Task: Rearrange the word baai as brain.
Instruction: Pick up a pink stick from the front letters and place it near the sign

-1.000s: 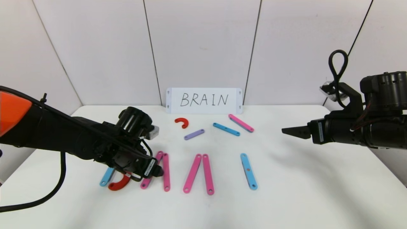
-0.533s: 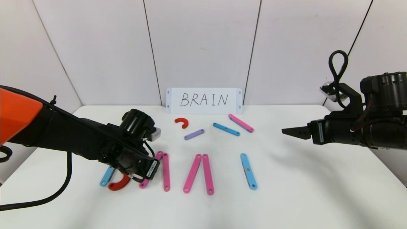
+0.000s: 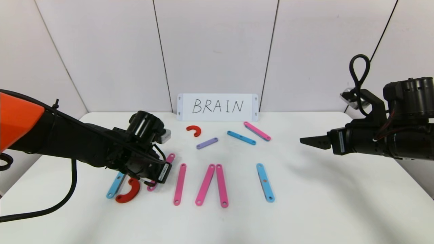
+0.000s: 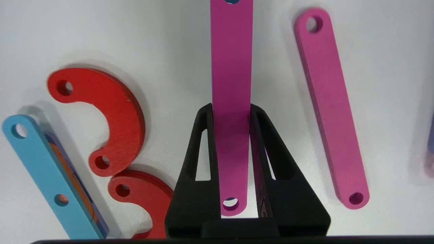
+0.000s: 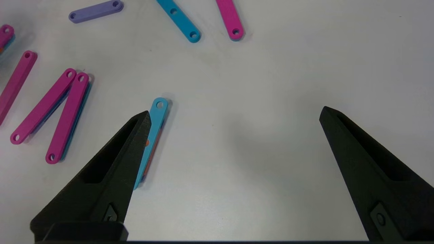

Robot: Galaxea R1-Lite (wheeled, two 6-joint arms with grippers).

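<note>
Head view: my left gripper (image 3: 156, 178) sits low over the white tabletop (image 3: 305, 203), jaws clenched on a flat pink plastic bar with end holes (image 3: 168, 159), just beside the blue bar (image 3: 115, 184) and red C-shaped curve (image 3: 128, 195) of the B. The white card (image 3: 217, 107) reads "BRAIN". My right gripper (image 3: 308, 140) hovers well apart.

Left wrist view: the pink bar (image 4: 231, 101) lies gripped between my jaws; a second pink bar (image 4: 330, 108) lies beside it.

Right wrist view: these jaws are released, holding nothing.

I judge I am building the R; next I must carry this bar away to the back left of the table.
</note>
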